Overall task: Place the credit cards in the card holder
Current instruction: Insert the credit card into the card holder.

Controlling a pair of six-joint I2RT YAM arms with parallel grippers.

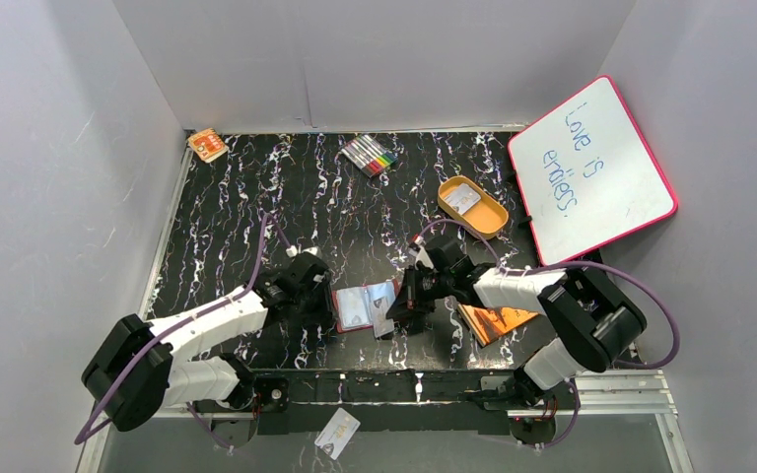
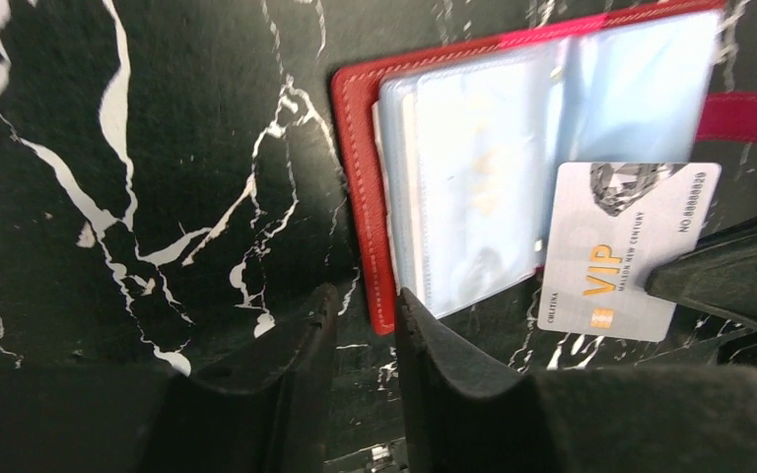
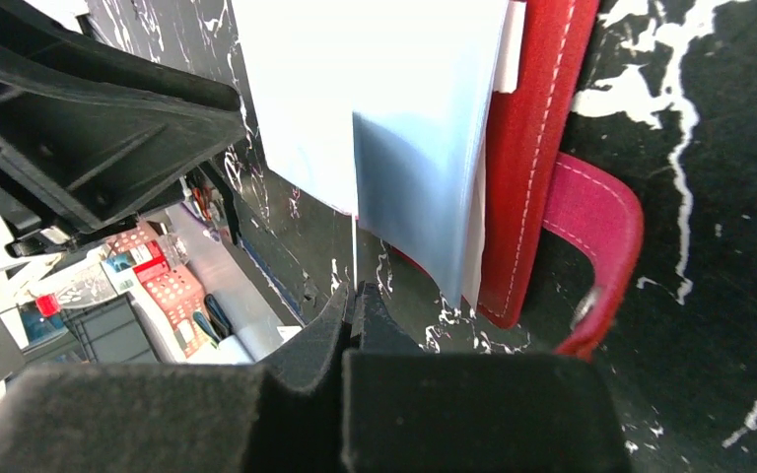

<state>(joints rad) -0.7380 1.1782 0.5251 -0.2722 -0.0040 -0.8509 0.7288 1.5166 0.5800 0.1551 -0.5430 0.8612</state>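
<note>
The card holder (image 1: pixel 355 305) lies open near the table's front, red cover (image 2: pixel 360 148) down and clear blue sleeves (image 2: pixel 483 177) up; its snap tab (image 3: pixel 596 212) points right. My left gripper (image 2: pixel 367 310) stands narrowly open astride the holder's near-left corner. Its right finger (image 2: pixel 434 340) rests against the sleeves, and a slit shows beside its left finger (image 2: pixel 301 330). My right gripper (image 3: pixel 355 296) is shut on a whitish credit card (image 2: pixel 626 251) marked VIP, whose top edge meets the sleeves. Another credit card (image 1: pixel 461 197) lies in the orange tray.
An orange booklet (image 1: pixel 493 320) lies under my right arm. The orange oval tray (image 1: pixel 488 219) sits back right, markers (image 1: pixel 370 155) at the back, a small orange box (image 1: pixel 207 145) back left. A whiteboard (image 1: pixel 591 168) leans at the right. A card (image 1: pixel 337 434) lies below the table's front edge.
</note>
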